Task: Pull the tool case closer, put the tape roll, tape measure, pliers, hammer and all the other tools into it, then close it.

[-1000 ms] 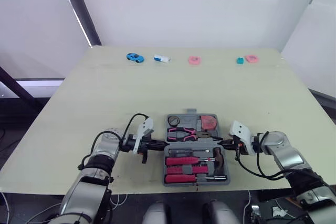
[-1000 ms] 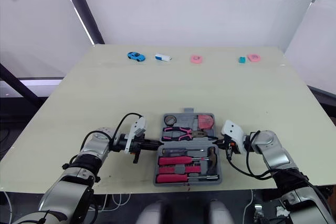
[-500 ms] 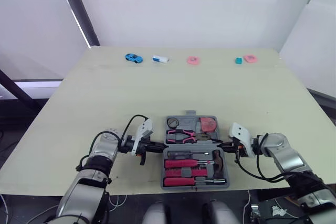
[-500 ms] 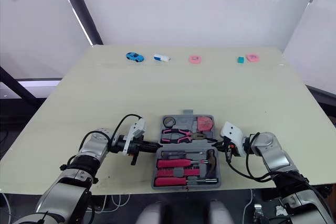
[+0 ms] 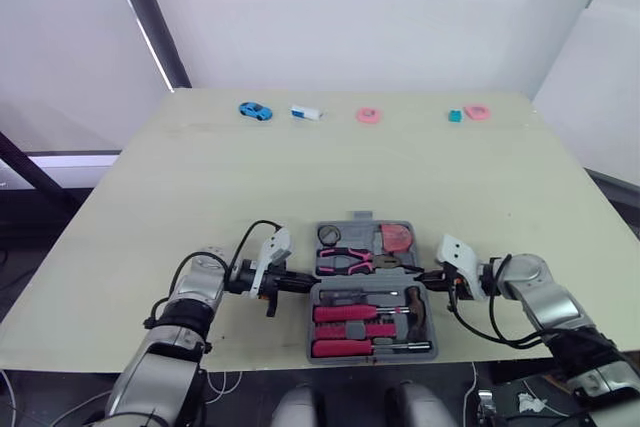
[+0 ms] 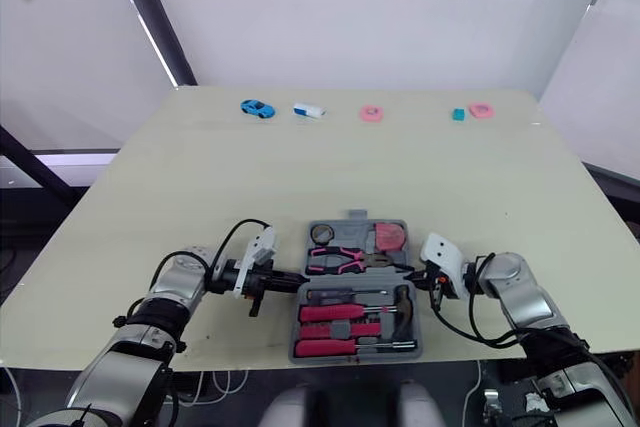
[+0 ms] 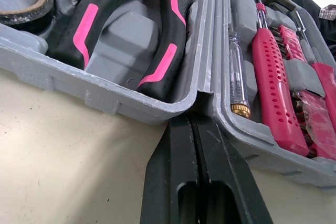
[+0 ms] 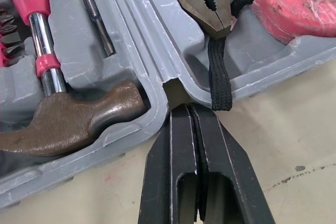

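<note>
Table (image 5: pixel 300 177) carries the open tool case (image 7: pixel 105 98) near its front edge. Left pincer (image 7: pixel 193 121), fingers pressed together, has its tip at the case's left hinge notch. Right pincer (image 8: pixel 190 109), also pressed together, meets the right hinge notch. Hammer (image 8: pixel 68 121) and pliers (image 7: pixel 131 30) lie inside.

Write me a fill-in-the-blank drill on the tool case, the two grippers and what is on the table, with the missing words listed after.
The tool case lies ____ on the table.
The left gripper and the right gripper each point at the case's hinge with fingers ____.
The pliers have handles of black and ____.
The toy car at the table's far edge is ____.
Missing words: open; shut; pink; blue.
</note>
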